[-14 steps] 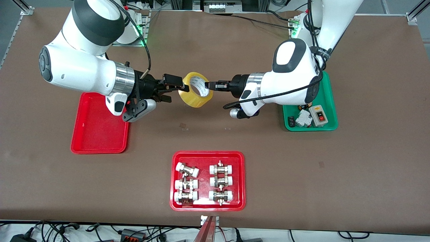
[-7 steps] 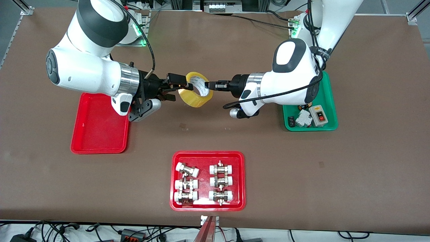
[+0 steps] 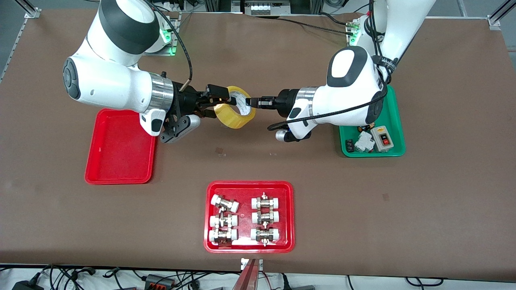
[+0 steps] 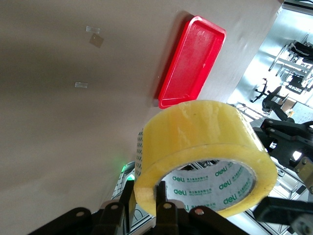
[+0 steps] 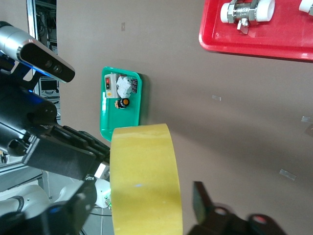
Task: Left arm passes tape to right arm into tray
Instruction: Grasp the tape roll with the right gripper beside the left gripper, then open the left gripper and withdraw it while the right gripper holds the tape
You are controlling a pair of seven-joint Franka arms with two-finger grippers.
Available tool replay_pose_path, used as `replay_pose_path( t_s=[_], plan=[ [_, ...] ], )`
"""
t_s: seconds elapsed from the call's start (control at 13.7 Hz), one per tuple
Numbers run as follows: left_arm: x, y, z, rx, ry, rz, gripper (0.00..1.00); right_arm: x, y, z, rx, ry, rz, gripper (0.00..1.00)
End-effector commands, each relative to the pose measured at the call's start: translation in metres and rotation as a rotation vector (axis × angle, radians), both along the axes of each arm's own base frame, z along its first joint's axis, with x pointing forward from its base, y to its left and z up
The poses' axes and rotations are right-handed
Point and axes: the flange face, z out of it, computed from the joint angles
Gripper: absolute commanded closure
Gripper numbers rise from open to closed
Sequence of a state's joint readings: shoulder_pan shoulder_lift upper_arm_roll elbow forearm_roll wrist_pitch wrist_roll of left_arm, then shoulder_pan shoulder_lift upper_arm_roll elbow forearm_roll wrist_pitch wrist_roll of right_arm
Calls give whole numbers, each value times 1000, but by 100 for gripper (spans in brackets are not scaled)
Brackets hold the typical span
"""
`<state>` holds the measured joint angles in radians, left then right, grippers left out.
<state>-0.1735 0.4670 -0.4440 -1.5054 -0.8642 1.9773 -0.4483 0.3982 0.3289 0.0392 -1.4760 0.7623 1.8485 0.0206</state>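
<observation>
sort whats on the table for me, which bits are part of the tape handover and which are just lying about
Part of the job:
- tape, held in the air by the left claw
- right claw, open around the roll's rim
- plain red tray, at the right arm's end

Lying about:
- red tray of metal fittings, nearest the front camera
- green tray with switch parts

A broad brown surface (image 3: pixel 443 193) fills nearly the whole front view, matte and evenly lit, with a few small pale marks (image 3: pixel 219 152) scattered near its middle. Aluminium frame rails (image 3: pixel 498 14) stand at its corners. Along the edge nearest the front camera, black cables and power adapters (image 3: pixel 157 279) lie on a pale floor. In the left wrist view, office chairs (image 4: pixel 274 95) stand in a bright room past the surface's edge.
</observation>
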Motion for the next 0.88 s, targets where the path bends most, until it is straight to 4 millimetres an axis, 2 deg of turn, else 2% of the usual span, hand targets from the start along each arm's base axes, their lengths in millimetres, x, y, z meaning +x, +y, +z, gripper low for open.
replay_pose_path(
  t_s=[0.0,0.15,0.44,0.51,0.58,0.8],
  plan=[
    [-1,1,14,-24,6,-1,100,1,2,3,23,-6,25,58],
    [-1,1,14,-24,6,-1,100,2,1,3,22,-8,26,68],
    [-1,1,13,-23,5,-2,100,3,-2,3,28,-24,40,71],
    [-1,2,14,-23,13,-3,80,3,-2,3,29,-26,42,71],
    [-1,7,14,-19,25,-21,1,4,-3,3,29,-28,42,71],
    [15,43,25,-16,29,-7,0,5,-5,3,23,-24,34,71]
  ],
)
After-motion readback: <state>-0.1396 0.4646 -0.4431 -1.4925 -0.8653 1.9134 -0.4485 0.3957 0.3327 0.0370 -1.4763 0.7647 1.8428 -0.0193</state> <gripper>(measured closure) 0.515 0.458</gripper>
